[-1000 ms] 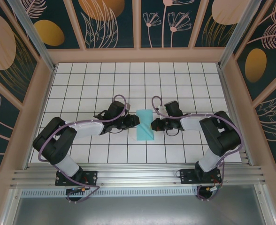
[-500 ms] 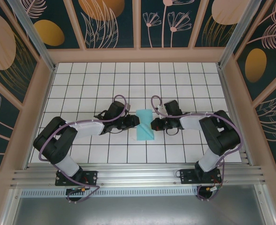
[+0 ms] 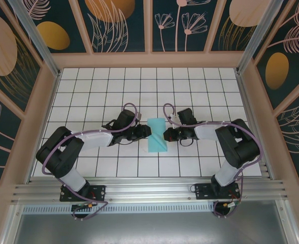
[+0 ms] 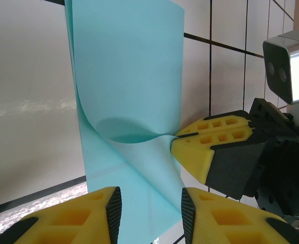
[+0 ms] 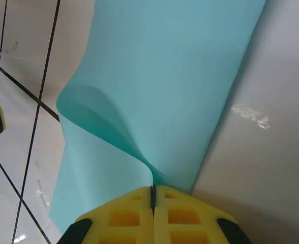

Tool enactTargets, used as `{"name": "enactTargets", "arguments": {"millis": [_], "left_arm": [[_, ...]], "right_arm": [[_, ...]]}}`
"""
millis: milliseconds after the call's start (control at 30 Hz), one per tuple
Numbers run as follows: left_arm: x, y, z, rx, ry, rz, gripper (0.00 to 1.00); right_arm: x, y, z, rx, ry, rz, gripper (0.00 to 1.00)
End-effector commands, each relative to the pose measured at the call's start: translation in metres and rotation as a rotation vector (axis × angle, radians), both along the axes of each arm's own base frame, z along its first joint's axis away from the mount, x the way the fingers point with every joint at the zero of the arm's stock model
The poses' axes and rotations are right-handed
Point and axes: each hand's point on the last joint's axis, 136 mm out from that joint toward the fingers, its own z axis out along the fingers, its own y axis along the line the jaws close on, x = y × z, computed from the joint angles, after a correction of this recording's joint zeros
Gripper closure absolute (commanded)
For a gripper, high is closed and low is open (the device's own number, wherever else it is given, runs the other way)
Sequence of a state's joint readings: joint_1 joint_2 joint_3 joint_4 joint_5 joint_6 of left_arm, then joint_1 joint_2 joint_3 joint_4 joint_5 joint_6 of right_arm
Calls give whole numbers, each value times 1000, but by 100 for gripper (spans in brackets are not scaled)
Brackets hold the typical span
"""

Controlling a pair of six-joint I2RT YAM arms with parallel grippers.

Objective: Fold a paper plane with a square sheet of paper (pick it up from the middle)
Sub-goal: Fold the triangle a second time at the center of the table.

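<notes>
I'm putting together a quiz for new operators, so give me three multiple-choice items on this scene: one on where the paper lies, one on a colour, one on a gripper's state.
1. Where is the thin light turquoise sheet of paper?
A. between the left gripper and the right gripper
B. at the far left corner
C. at the near edge

2. What colour are the gripper fingers?
A. red
B. yellow
C. white

3. How is the right gripper?
A. wide open
B. shut, clear of the paper
C. shut on the paper's lifted edge

Answers: 1 A, the top view shows it lying between them. 2 B, both wrist views show them yellow. 3 C, its fingers meet with the curled edge pinched between them.
</notes>
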State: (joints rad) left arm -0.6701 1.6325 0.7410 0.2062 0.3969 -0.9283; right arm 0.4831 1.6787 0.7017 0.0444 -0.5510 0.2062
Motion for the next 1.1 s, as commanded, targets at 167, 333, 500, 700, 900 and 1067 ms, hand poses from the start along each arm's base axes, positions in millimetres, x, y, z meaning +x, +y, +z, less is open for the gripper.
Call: {"name": "enactTargets", "arguments": {"millis": [167, 333, 500, 700, 900, 1067], "left_arm": [[0, -10, 5, -25, -20, -39, 62], [2, -19, 18, -82, -22, -44, 68], [10, -32, 31, -152, -15, -19, 74], [15, -52, 26, -178, 15, -7, 75], [18, -55, 13, -167, 36, 12, 75], [17, -56, 5, -167, 41, 10, 75]], "right_arm": [[4, -3, -7, -26, 2, 7, 100], [-1, -7, -14, -45, 16, 6, 100], [-2, -9, -17, -51, 20, 1, 100], [-2, -8, -17, -47, 20, 0, 100], [-2, -8, -17, -44, 21, 0, 100], [-3, -8, -20, -46, 26, 2, 100]]}}
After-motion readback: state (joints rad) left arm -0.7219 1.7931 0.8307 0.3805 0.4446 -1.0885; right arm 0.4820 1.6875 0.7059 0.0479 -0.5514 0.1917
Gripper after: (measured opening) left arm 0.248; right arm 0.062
